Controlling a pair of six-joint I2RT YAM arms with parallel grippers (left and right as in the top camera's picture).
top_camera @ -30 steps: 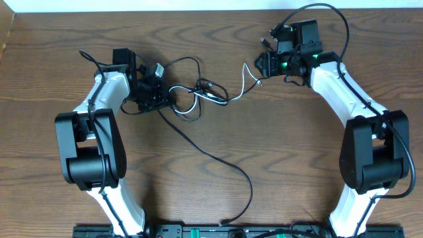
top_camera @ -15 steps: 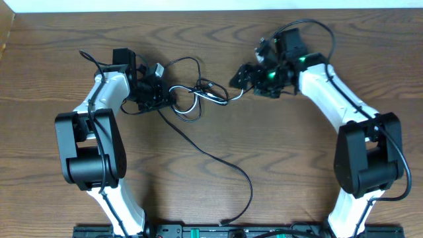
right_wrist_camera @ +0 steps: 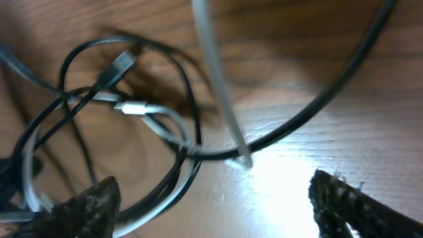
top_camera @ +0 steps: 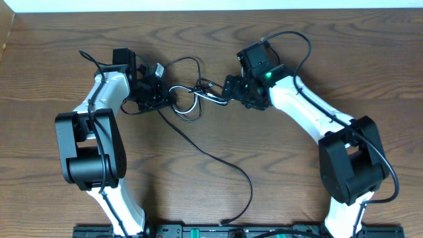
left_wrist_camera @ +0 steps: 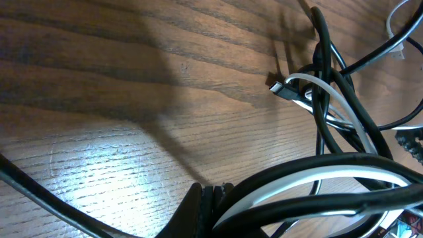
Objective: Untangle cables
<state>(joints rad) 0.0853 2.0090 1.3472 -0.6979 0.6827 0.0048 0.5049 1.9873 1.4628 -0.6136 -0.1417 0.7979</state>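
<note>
The cables lie knotted in a small tangle at the back middle of the table. Black and white loops cross each other, with a plug end showing. One long black cable trails from the tangle toward the front edge. My left gripper sits at the tangle's left side. Its fingers are pressed together where black and white strands meet. My right gripper hovers at the tangle's right side, open. Black and white strands run past its left finger, and a white cable ends between the fingers.
Both arm bases stand at the front edge of the wooden table. The right arm reaches diagonally across the right half. A thick black cable arches over the right wrist. The table's back edge is close behind the tangle.
My right arm has swung left from the back right to the tangle's right side, and its jaws now stand wide. The left arm and the tangle's left part have not moved.
</note>
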